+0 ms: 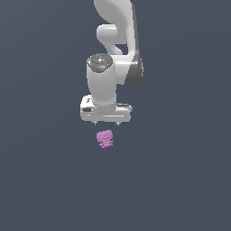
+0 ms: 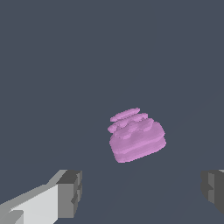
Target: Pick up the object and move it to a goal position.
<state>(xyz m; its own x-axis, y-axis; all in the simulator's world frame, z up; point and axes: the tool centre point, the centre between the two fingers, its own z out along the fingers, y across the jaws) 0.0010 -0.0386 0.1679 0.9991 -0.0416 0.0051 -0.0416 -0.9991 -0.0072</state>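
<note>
The object (image 1: 105, 139) is a small pink-purple lumpy thing lying on the dark grey floor, just below the white arm's hand in the exterior view. It also shows in the wrist view (image 2: 136, 136), with stacked ridges on its upper side. My gripper (image 1: 106, 123) hangs above and slightly behind it, fingers pointing down, apart from it. In the wrist view the gripper (image 2: 142, 192) has its jaws spread wide. One grey fingertip (image 2: 71, 192) and the other fingertip (image 2: 213, 189) stand wider than the object, with nothing between them.
The white arm (image 1: 115, 54) rises from the hand to the top edge of the exterior view. The flat dark grey floor (image 1: 180, 180) surrounds the object on all sides.
</note>
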